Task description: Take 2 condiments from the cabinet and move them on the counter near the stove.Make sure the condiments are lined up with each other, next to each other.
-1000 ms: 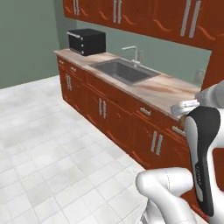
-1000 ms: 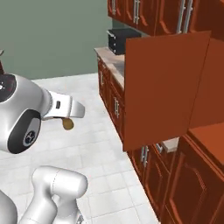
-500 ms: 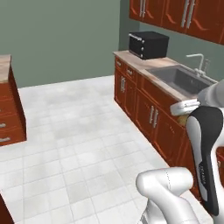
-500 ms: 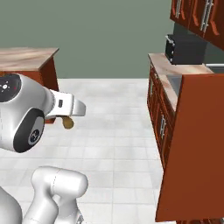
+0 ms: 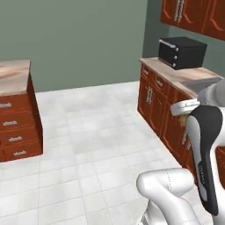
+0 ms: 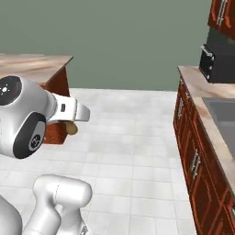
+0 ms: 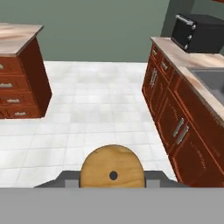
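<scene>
A light-brown wooden condiment shaker with a tan round top and a small hole sits between my gripper's fingers, which are shut on it. In the right base view the shaker hangs under my white hand, above the tiled floor. In the left base view a tan bit of it shows below the hand. A beige marble-look counter runs along the right. The stove and the open cabinet are out of view.
A black microwave stands on the right counter beside a sink. A second marble-topped unit with drawers stands at the left. White tiled floor lies open between them. Red-brown wall doors hang above.
The base has turned, so the whole picture has shifted: the sink counter slid to the right and the drawer unit came into view at left. The shaker stays in my gripper.
</scene>
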